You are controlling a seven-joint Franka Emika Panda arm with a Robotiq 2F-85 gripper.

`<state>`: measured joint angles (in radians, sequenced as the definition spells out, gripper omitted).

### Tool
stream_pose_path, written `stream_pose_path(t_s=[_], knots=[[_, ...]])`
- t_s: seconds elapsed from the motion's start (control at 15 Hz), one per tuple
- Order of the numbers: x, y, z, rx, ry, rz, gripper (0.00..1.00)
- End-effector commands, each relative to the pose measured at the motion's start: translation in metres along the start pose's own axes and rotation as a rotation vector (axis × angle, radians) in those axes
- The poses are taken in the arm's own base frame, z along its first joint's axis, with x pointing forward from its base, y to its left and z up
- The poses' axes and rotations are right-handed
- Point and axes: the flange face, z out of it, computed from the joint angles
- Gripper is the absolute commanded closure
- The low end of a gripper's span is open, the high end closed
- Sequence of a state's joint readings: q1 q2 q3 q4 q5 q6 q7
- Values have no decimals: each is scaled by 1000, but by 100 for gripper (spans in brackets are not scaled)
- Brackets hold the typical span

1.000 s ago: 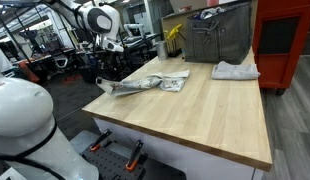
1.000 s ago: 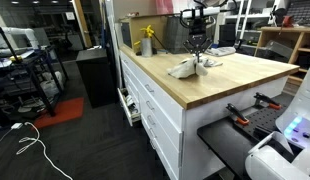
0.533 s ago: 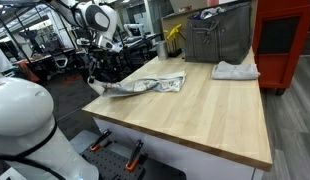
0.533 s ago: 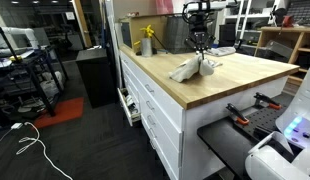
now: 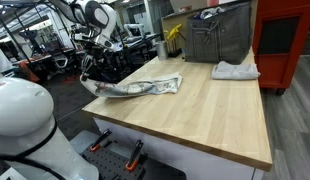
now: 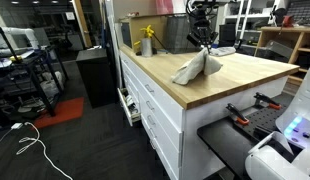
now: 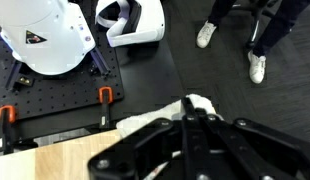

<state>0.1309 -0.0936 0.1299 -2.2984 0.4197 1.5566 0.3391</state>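
The gripper (image 5: 89,72) is clamped on one end of a grey cloth (image 5: 145,88), raised just past the tabletop (image 5: 210,115) corner, over the floor. The cloth's other end trails on the wood. A wide bare stretch of tabletop separates it from the folded white cloth (image 5: 235,71) and the grey fabric bag (image 5: 217,38) at the far edge.

The hand (image 5: 88,75) has climbed and drawn back toward the edge of the tabletop (image 5: 200,115), taking one end of the gray cloth (image 5: 143,88) up with it. The cloth already had one end raised a second ago. Now it is stretched out and slopes up from the wood to the hand.
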Motion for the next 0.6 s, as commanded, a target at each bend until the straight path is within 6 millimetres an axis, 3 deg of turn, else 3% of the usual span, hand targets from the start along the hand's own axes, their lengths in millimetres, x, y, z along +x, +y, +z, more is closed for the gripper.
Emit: stream_pose_path(t_s=[0.0, 0.53], knots=[[-6, -6, -12, 10, 0, -37, 72], [13, 2, -37, 101, 203, 179, 15]])
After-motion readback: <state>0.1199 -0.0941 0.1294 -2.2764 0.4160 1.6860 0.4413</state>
